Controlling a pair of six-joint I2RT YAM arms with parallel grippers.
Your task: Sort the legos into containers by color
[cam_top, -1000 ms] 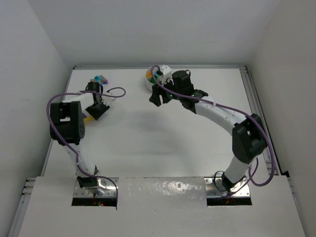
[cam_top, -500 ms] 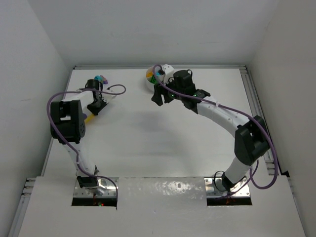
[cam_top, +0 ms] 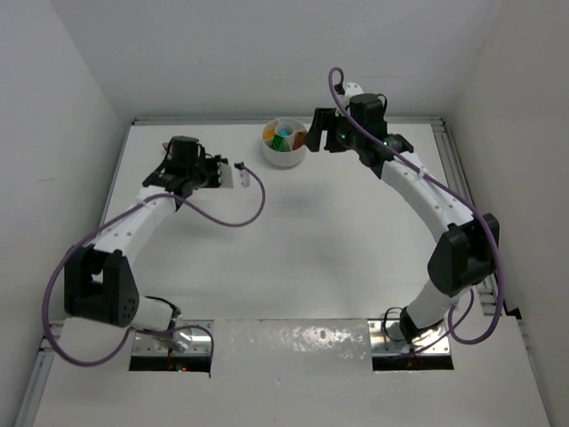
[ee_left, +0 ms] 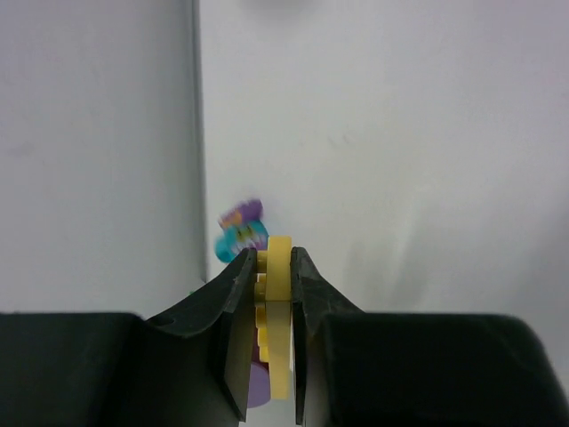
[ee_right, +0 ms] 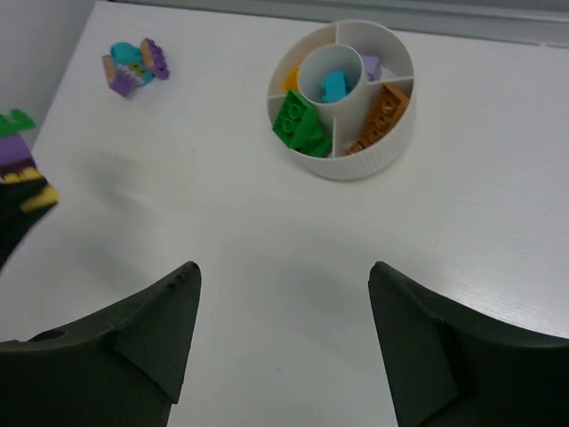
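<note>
beyond the left pincer and yellow lego, legos blur (teal, purple).

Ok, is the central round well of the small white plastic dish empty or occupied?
Occupied: the right wrist view shows a teal-blue plastic brick lying inside the central well of the round white dish.

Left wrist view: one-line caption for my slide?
Left gripper shut on a yellow lego, brick cluster on the table beyond.
</note>
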